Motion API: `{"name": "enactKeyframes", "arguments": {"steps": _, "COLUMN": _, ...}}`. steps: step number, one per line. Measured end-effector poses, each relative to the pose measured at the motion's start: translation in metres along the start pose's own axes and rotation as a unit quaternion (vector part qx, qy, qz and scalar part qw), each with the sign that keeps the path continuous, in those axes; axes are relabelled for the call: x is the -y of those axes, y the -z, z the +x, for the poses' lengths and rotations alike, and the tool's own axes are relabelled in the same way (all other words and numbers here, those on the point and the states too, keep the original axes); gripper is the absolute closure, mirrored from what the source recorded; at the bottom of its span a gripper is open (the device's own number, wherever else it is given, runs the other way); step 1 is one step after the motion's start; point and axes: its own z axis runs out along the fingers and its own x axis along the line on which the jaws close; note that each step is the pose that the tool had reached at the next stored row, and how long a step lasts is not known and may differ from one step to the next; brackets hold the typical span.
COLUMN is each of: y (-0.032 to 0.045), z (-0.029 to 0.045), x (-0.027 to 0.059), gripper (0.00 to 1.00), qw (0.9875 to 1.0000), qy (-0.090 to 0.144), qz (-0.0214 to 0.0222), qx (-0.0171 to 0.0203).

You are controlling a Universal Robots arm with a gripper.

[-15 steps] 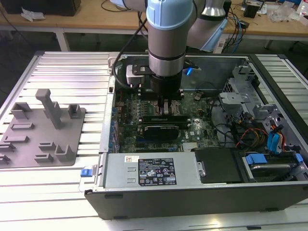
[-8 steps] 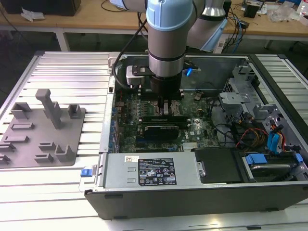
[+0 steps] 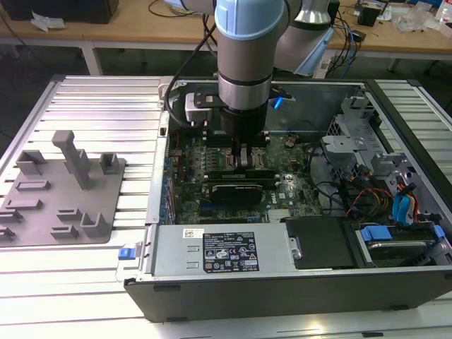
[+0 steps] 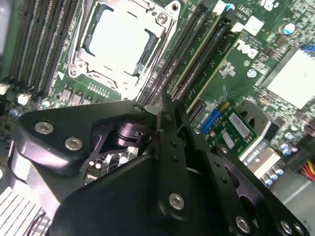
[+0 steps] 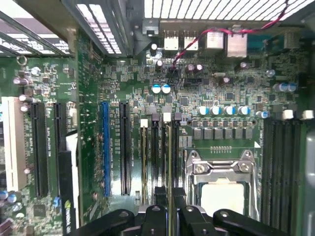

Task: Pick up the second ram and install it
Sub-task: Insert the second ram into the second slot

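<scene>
The ribbed metal worktop (image 3: pixel 92 99) carried an open computer case (image 3: pixel 282 289), and I had my arm reaching straight down into it; my hand (image 3: pixel 244 152) sat low over the green motherboard (image 3: pixel 289 187); in the first wrist view my hand (image 5: pixel 169 201) had its fingers (image 5: pixel 160 196) drawn narrow, pinching the second ram (image 5: pixel 169 157) between them; the stick showed edge-on as a thin pale line, upright and lined up along a black slot just beside the processor socket (image 5: pixel 221 191); I could not tell whether it was fully seated; a white latch (image 5: pixel 167 117) stood at its far end; in the second wrist view my hand (image 4: pixel 165 105) closed to a slim tip over the same bank of slots, with the processor socket (image 4: pixel 123 39) near it; past the ram, more black slots (image 5: pixel 124 147) ran parallel, then a blue slot (image 5: pixel 105 147); beyond them lay a row of blue-topped capacitors (image 5: pixel 224 110), and a twisted red-and-black wire (image 5: pixel 197 42) ran by the case wall; in the exterior view a labelled metal box (image 3: pixel 226 251) lay along the case's near side; on the exterior view's left, a grey fixture plate (image 3: pixel 63 191) rested on the worktop, well apart from the case; wooden benches (image 3: pixel 141 32) stood behind.
</scene>
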Motion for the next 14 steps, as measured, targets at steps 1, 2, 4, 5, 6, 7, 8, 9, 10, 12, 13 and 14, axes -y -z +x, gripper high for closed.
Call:
{"name": "enactKeyframes", "arguments": {"steps": 1, "y": 0.0031, "z": -0.0001, "x": 0.0002, "gripper": 0.83, "qw": 1.0000, "qy": 0.000, "qz": 0.0000, "qx": -0.0001}}
{"name": "enactKeyframes", "arguments": {"steps": 2, "y": 0.0031, "z": -0.0002, "x": 0.0002, "gripper": 0.83, "qw": 1.0000, "qy": 0.000, "qz": 0.0000, "qx": 0.0000}}
{"name": "enactKeyframes", "arguments": {"steps": 4, "y": 0.0032, "z": -0.0001, "x": 0.0008, "gripper": 0.83, "qw": 0.9999, "qy": -0.001, "qz": -0.0113, "qx": -0.0003}}
{"name": "enactKeyframes", "arguments": {"steps": 5, "y": 0.0031, "z": -0.0001, "x": 0.0016, "gripper": 0.83, "qw": 0.9997, "qy": -0.001, "qz": -0.0223, "qx": -0.0003}}
{"name": "enactKeyframes", "arguments": {"steps": 6, "y": 0.0031, "z": -0.0001, "x": 0.0016, "gripper": 0.83, "qw": 0.9997, "qy": -0.001, "qz": -0.0232, "qx": -0.0004}}
{"name": "enactKeyframes", "arguments": {"steps": 7, "y": 0.0030, "z": -0.0001, "x": 0.0022, "gripper": 0.83, "qw": 0.9997, "qy": -0.001, "qz": -0.0239, "qx": -0.0003}}
{"name": "enactKeyframes", "arguments": {"steps": 8, "y": 0.0028, "z": -0.0002, "x": 0.0047, "gripper": 0.83, "qw": 0.9997, "qy": -0.001, "qz": -0.0238, "qx": -0.0002}}
{"name": "enactKeyframes", "arguments": {"steps": 9, "y": 0.0027, "z": -0.0002, "x": 0.0066, "gripper": 0.83, "qw": 0.9997, "qy": -0.001, "qz": -0.0239, "qx": -0.0002}}
{"name": "enactKeyframes", "arguments": {"steps": 10, "y": 0.0026, "z": -0.0002, "x": 0.0095, "gripper": 0.83, "qw": 0.9997, "qy": -0.001, "qz": -0.0240, "qx": -0.0003}}
{"name": "enactKeyframes", "arguments": {"steps": 12, "y": 0.0022, "z": -0.0002, "x": 0.0149, "gripper": 0.83, "qw": 0.9997, "qy": -0.001, "qz": -0.0243, "qx": -0.0003}}
{"name": "enactKeyframes", "arguments": {"steps": 13, "y": 0.0022, "z": -0.0002, "x": 0.0159, "gripper": 0.83, "qw": 0.9997, "qy": -0.001, "qz": -0.0245, "qx": -0.0003}}
{"name": "enactKeyframes", "arguments": {"steps": 14, "y": 0.0022, "z": -0.0002, "x": 0.0160, "gripper": 0.83, "qw": 0.9997, "qy": -0.001, "qz": -0.0245, "qx": -0.0003}}
